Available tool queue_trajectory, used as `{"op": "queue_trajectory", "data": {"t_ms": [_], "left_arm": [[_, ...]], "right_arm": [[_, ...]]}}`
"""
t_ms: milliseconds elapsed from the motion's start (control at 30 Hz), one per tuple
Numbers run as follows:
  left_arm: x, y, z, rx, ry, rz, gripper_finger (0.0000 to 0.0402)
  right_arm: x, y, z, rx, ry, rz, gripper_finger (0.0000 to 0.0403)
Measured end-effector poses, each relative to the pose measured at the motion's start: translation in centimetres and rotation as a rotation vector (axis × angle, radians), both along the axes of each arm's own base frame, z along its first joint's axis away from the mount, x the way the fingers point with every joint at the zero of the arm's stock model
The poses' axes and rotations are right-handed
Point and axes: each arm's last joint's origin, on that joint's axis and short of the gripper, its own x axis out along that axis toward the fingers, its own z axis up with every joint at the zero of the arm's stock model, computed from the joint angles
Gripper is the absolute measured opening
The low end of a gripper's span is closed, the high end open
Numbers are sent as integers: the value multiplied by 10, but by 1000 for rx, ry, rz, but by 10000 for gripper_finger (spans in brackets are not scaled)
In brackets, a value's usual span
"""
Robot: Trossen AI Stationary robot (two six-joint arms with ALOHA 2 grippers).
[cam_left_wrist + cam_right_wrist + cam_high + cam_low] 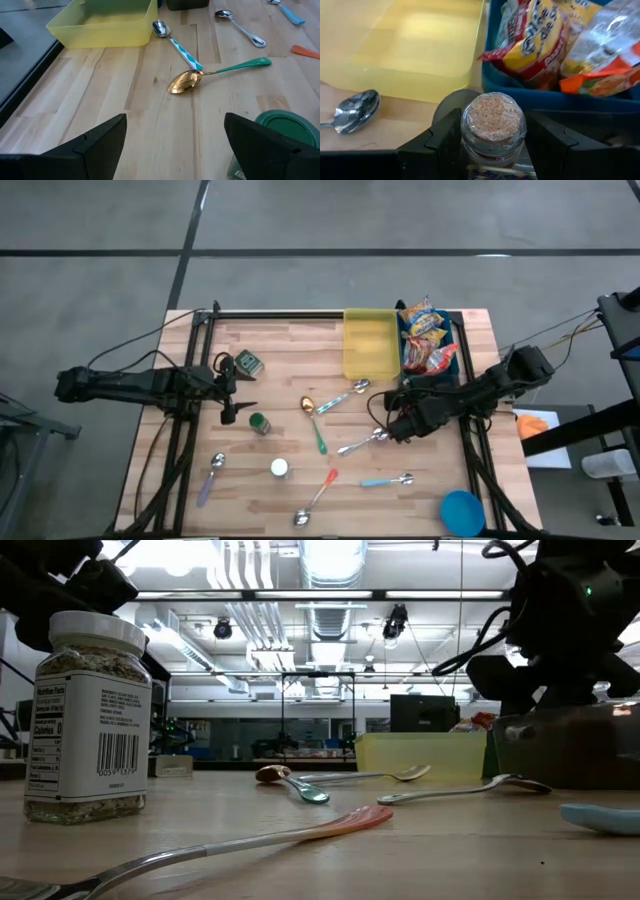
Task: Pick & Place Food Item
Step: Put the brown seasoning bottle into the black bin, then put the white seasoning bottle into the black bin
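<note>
The right gripper (492,145) is closed on a small glass jar with a cork stopper (493,120), its two dark fingers (445,137) pressing the jar's sides just below the stopper. In the high view this gripper (392,425) sits low over the table near the right edge, with the jar between its fingers and hard to make out from above. Just ahead of it lie the blue bin (535,92) stuffed with snack packets (540,40) and, beside that, the empty yellow bin (410,45); a silver spoon (352,110) lies on the wood off to one side of the fingers.

The jar looks rigid and smooth-walled — glass, so slippery and breakable if dropped or knocked against a bin wall. It appears small and fairly light, filled with something brownish. The hold across the body just under the neck seems sound: the shoulder gives the fingers a lip to catch on, and the cork should not be squeezed, since it could pop loose. Setting it down upright and gently would suit it best.

The left gripper (172,145) waits with its fingers spread wide and holding nothing, well apart from the right one. A green-lidded jar (282,132) stands right beside one fingertip, and a gold spoon with a green handle (215,75) lies farther ahead on the table (100,100).
</note>
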Motion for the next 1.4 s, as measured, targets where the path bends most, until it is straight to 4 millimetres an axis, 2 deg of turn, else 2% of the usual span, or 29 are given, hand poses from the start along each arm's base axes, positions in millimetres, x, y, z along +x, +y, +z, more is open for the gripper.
{"op": "queue_trajectory", "data": {"t_ms": [267,533,967,1200,1400], "left_arm": [[0,0,0,0,0,0,340],[0,0,0,0,0,0,340],[0,0,0,0,0,0,340],[0,0,0,0,0,0,340],[0,0,0,0,1,0,340]], "right_arm": [[4,2,-10,7,10,-20,184],[3,2,-8,19,8,-20,186],[2,2,-7,24,12,-16,277],[1,1,-5,18,26,-16,284],[-1,1,9,13,45,-17,285]]}}
